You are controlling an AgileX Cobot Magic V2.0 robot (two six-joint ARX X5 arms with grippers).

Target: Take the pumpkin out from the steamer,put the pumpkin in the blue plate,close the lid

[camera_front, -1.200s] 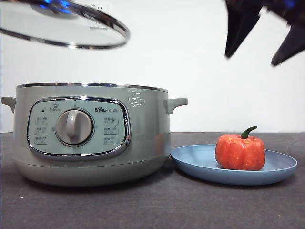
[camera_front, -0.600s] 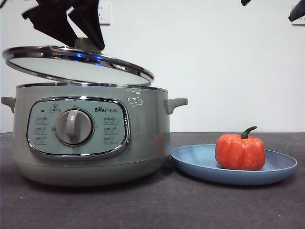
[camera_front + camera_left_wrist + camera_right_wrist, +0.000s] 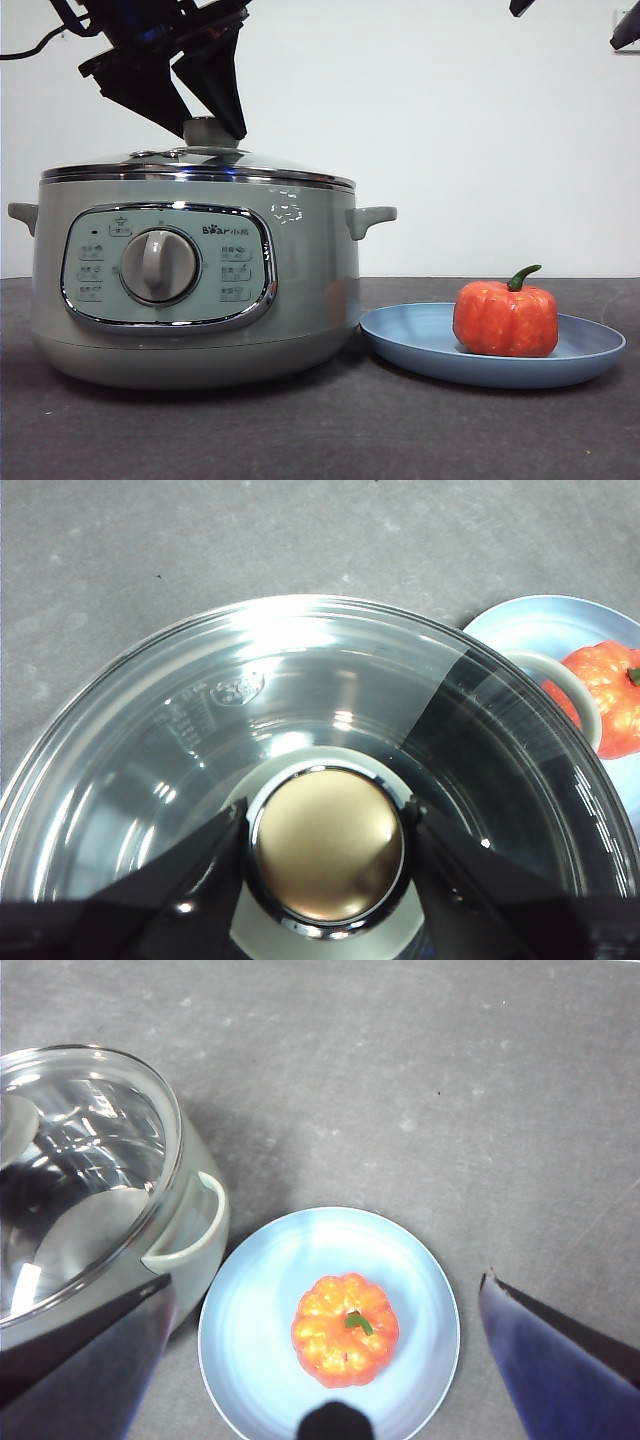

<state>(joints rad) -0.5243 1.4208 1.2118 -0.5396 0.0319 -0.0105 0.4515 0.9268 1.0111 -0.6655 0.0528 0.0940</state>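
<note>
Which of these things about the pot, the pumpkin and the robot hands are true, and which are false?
1. The lid sits on the steamer. True.
2. The pumpkin is inside the steamer. False: it rests on the blue plate.
3. The left gripper has a jaw on each side of the lid's knob. True.
4. The right gripper is holding the pumpkin. False: it hangs open high above the plate, holding nothing.
5. The plate is stacked on top of the lid. False: it lies on the table beside the steamer.
</note>
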